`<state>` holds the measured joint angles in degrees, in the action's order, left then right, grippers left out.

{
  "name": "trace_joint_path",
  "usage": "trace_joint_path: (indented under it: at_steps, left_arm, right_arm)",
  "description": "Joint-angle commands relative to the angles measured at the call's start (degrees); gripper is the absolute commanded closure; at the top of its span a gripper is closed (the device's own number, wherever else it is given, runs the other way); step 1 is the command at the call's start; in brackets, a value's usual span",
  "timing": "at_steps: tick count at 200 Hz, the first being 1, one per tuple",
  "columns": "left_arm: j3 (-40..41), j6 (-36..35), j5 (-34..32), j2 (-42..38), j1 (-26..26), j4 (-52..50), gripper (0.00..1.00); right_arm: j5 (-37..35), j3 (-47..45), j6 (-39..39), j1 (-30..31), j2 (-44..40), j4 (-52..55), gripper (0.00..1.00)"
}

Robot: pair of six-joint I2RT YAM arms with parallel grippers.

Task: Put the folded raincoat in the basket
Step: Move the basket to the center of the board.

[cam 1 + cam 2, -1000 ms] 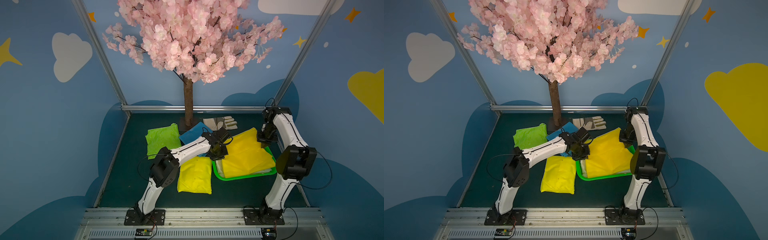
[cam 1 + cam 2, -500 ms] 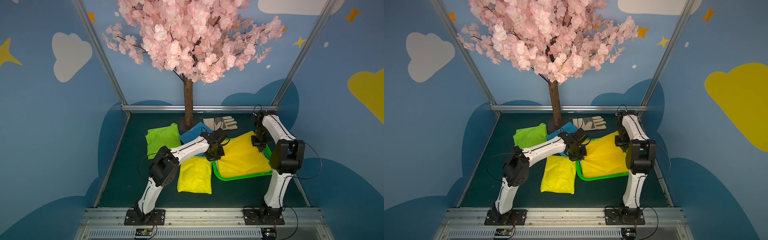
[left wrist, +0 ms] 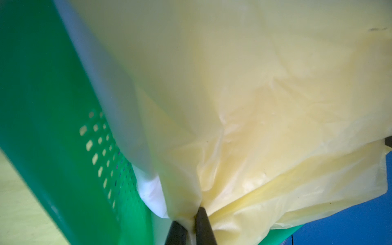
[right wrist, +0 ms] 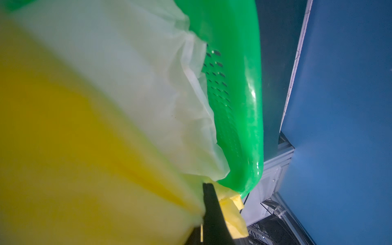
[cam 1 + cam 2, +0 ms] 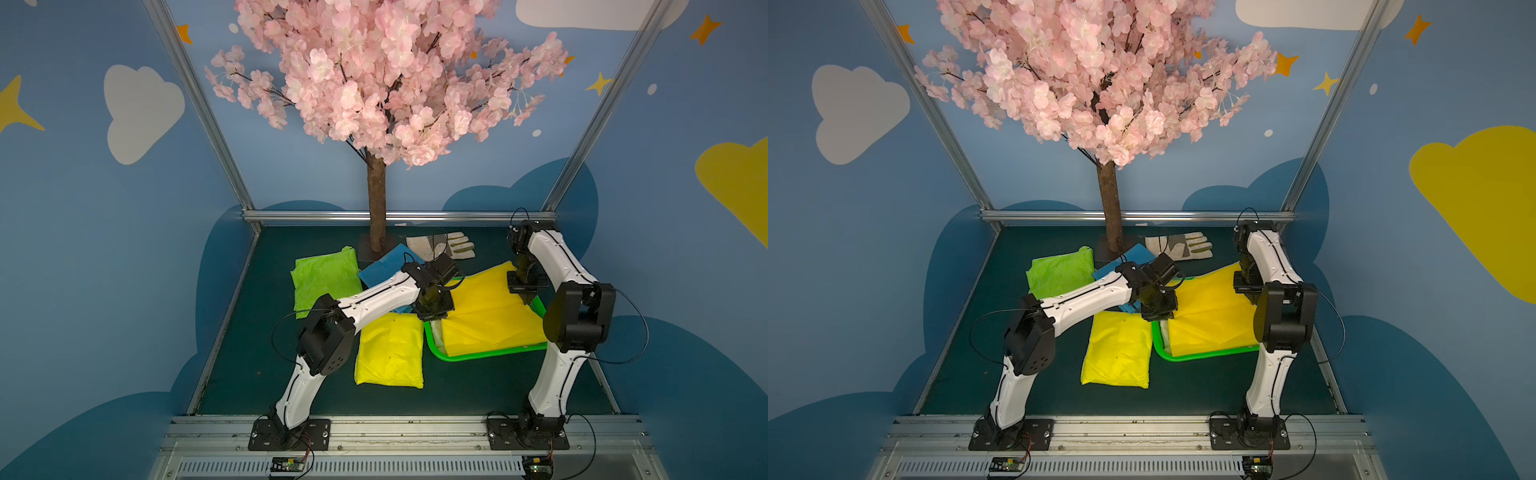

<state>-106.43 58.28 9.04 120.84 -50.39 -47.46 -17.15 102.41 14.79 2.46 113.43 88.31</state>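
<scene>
Green mat [image 5: 257,374], blue cloud walls [image 5: 104,249]; both jaws clamp yellow raincoat [image 5: 490,316] over basket [image 5: 498,352].

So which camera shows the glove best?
A top view: the glove lies whole beside the tree trunk, fingers showing. Both top views show it about equally. The wrist cameras show the yellow raincoat and green basket up close, no glove.
</scene>
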Motion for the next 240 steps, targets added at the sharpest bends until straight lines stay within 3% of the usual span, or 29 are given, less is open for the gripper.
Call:
trace_joint_path:
  at_steps: [1, 79, 191, 240]
  left_arm:
    - [1.15, -0.56, 1.37, -1.27, -0.17, -1.24, 0.92]
    - [6.98, -1.67, 0.54, -0.98, 1.67, -0.74, 0.92]
    - [28.89, -6.13, 2.49, -15.17, 11.12, 3.47, 0.92]
    - [26.46, -6.95, 3.64, -16.39, 10.02, 3.34, 0.88]
  right_arm:
    - [-2.05, -1.98, 1.08, 0.10, -0.91, 0.28, 1.00]
    - [-3.27, -4.32, 1.91, 2.17, 1.46, -0.17, 1.00]
    - [0.18, -6.01, 3.30, 14.26, 1.73, 0.81, 1.00]
    - [0.48, -6.97, 2.64, 11.19, -2.71, 0.60, 1.00]
